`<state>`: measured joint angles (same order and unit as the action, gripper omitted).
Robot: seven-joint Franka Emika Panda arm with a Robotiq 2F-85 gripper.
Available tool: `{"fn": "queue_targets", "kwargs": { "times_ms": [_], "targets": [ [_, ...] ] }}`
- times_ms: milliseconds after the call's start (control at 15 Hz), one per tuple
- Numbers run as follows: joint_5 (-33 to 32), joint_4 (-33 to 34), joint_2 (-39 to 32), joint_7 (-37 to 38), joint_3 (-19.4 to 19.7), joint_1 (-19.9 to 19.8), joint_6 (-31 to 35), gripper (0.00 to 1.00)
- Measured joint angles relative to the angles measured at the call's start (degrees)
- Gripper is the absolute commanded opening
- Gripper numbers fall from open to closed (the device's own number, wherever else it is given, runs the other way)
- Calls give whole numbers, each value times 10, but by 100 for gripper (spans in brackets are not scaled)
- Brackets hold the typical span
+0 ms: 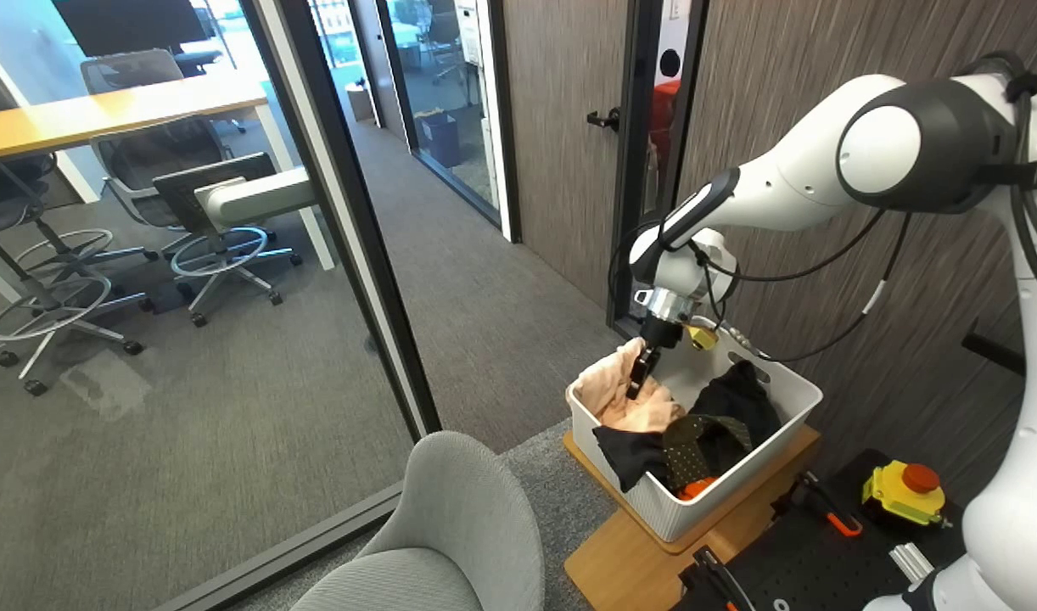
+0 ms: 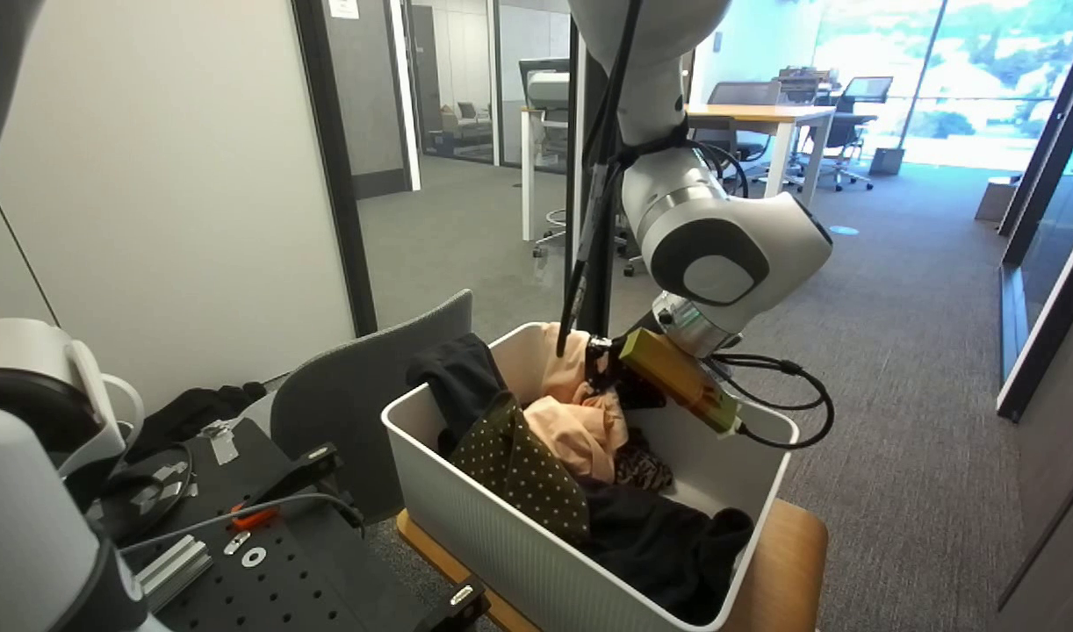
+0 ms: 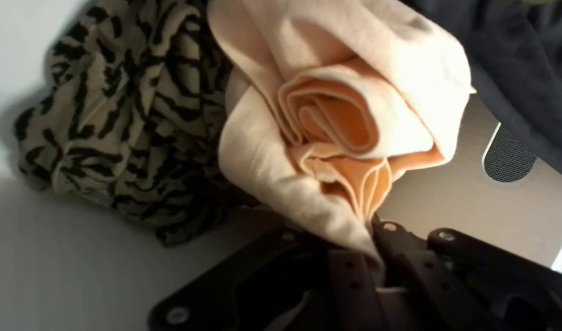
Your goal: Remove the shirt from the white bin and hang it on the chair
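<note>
The white bin [image 1: 664, 512] holds several garments and shows in both exterior views [image 2: 493, 535]. A peach shirt [image 1: 646, 413] lies bunched at one end of it, partly up over the rim; it also shows in an exterior view [image 2: 576, 434] and the wrist view [image 3: 267, 156]. My gripper [image 1: 636, 389] is down in the bin. In the wrist view, the fingers [image 3: 375, 250] are closed around a gathered fold of the shirt. The fingertips are partly hidden by cloth. A grey chair [image 1: 476, 509] stands beside the bin; its back shows in an exterior view [image 2: 352, 404].
Black cloth [image 1: 739, 399], a dotted dark cloth [image 2: 523, 474] and a zebra-patterned cloth [image 3: 124, 124] lie in the bin. The bin stands on a wooden stool [image 1: 608, 556]. A glass wall with a dark frame [image 1: 374, 255] runs behind the chair. An emergency stop [image 1: 905, 490] sits on the black table beside the robot.
</note>
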<state>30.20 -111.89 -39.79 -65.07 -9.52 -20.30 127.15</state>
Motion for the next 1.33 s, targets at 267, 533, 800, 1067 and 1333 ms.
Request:
{"fn": "queue_targets", "kwargs": {
  "times_ms": [267, 533, 800, 1067, 1333],
  "targets": [
    [32, 10, 0, -38, -1, -8, -48, 9],
    [59, 21, 5, -78, -3, -10, -119, 9],
    [70, 28, 26, -101, -4, 1, -181, 9],
    [71, 33, 74, -106, -3, 22, -228, 9],
    [71, 44, 140, -106, 1, 51, -280, 9]
  ]
}}
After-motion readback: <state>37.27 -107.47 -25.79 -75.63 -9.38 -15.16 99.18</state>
